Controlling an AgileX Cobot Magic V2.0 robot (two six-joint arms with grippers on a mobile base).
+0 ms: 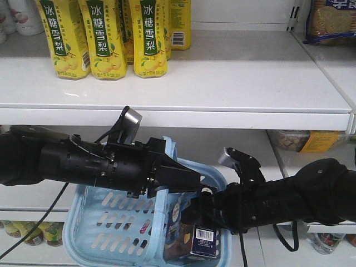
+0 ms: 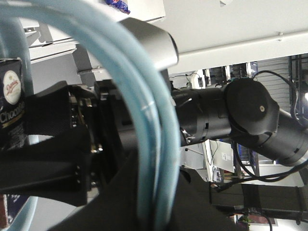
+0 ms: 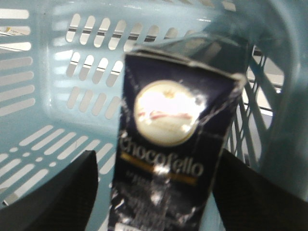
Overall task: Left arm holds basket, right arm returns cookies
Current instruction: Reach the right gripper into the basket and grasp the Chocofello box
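Note:
The light blue basket (image 1: 105, 233) hangs in front of the shelves. My left gripper (image 1: 186, 181) is shut on its flat handle (image 1: 167, 167). In the left wrist view the handle (image 2: 154, 144) runs between my left gripper's (image 2: 156, 202) black fingers. The cookies (image 1: 197, 242), a dark "Chocofello" carton, stand upright in the basket's right end. My right gripper (image 1: 194, 214) reaches in from the right. In the right wrist view the carton (image 3: 168, 159) stands between the fingers of my open right gripper (image 3: 158, 161), with a gap at the left finger (image 3: 62, 192). The basket wall (image 3: 53, 82) lies behind it.
Yellow drink bottles (image 1: 105, 39) stand on the white shelf (image 1: 222, 83) above both arms; its front edge (image 1: 178, 118) runs just over my left wrist. A cracker pack (image 1: 334, 19) sits at the top right. More bottles (image 1: 28, 233) stand low on the left.

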